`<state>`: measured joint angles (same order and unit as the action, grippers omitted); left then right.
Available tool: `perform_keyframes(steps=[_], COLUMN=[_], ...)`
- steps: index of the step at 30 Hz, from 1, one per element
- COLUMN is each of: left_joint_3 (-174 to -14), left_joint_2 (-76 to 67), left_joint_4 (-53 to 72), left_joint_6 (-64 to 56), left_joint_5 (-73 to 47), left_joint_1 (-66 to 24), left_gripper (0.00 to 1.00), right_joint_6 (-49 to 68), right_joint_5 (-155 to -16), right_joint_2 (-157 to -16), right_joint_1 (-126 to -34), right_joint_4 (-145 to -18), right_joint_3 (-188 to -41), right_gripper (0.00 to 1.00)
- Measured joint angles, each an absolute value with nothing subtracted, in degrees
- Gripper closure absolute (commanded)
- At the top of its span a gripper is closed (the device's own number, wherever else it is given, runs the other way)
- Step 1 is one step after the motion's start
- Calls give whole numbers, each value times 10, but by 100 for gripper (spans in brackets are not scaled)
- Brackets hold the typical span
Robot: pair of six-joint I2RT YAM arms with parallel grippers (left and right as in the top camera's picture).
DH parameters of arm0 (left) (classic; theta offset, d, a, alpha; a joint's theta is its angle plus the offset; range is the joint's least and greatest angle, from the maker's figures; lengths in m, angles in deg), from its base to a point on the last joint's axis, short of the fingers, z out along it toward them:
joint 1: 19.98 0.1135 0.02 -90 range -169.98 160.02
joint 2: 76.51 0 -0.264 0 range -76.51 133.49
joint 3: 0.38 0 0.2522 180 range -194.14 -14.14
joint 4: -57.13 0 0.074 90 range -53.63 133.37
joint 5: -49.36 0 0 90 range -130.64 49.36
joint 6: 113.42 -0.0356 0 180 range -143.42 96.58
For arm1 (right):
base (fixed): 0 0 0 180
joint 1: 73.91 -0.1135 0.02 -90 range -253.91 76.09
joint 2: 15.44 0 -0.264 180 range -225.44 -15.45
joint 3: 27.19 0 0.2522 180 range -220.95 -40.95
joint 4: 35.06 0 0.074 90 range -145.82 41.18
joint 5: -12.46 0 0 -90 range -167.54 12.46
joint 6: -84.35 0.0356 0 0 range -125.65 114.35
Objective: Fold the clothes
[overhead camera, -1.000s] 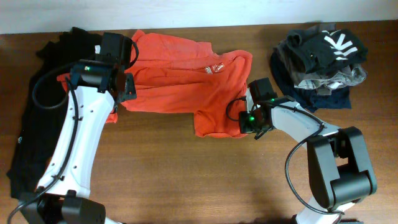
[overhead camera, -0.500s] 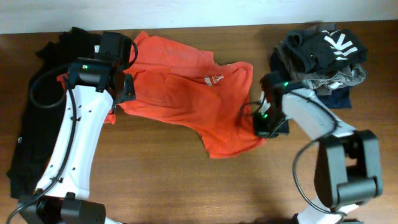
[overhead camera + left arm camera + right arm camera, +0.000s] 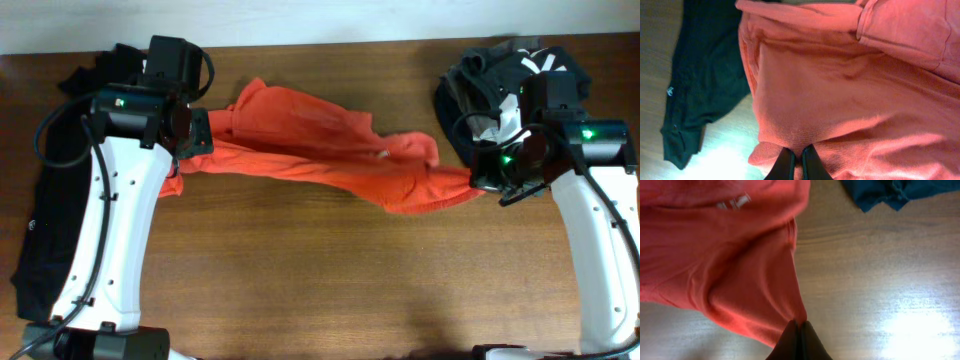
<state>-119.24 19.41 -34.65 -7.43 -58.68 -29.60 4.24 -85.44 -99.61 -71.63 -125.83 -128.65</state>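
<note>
The orange-red T-shirt hangs stretched between both grippers above the table, bunched and sagging in the middle. My left gripper is shut on its left edge; the left wrist view shows the fingers pinching the orange fabric. My right gripper is shut on its right end; the right wrist view shows the fingers pinching a corner of the shirt. A plain black garment lies along the table's left side, partly under my left arm, and shows in the left wrist view.
A heap of dark and grey clothes lies at the back right, just behind my right gripper. A dark blue piece of it shows in the right wrist view. Bare wooden table fills the front.
My right gripper has pulled the shirt's right end to the right and up, off the table. The shirt went from lying spread to stretched between the grippers. The left gripper rose slightly.
</note>
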Motion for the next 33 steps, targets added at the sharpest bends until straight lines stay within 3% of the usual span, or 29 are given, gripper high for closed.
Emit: perform_keyframes(steps=[10,19,23,24,25,27,33], left_joint_3=[-1071,-1001,-992,-992,-991,-991,-996], left_joint_2=[200,236,275,287,298,317,328], left_joint_4=[-336,-211,-127,-108,-96,-83,-156], left_joint_6=[-83,-101,-105,-108,-109,-106,-106], left_joint_5=[-567,-595,-621,-631,-640,-658,-683], left_joint_1=[-296,-296,-296,-296,-296,-296,-296], left_gripper=[100,97,54,38,32,25,24], right_joint_6=[35,33,33,34,34,33,34], right_joint_5=[-855,-853,-852,-852,-852,-851,-850], right_joint_2=[-1002,-1002,-1013,-1017,-1025,-1036,-1050], right_joint_1=[-716,-716,-716,-716,-716,-716,-716], right_joint_4=[-1278,-1193,-1138,-1128,-1120,-1115,-1096], right_joint_3=[-1272,-1192,-1148,-1140,-1133,-1128,-1127], right_gripper=[96,96,96,96,96,96,96])
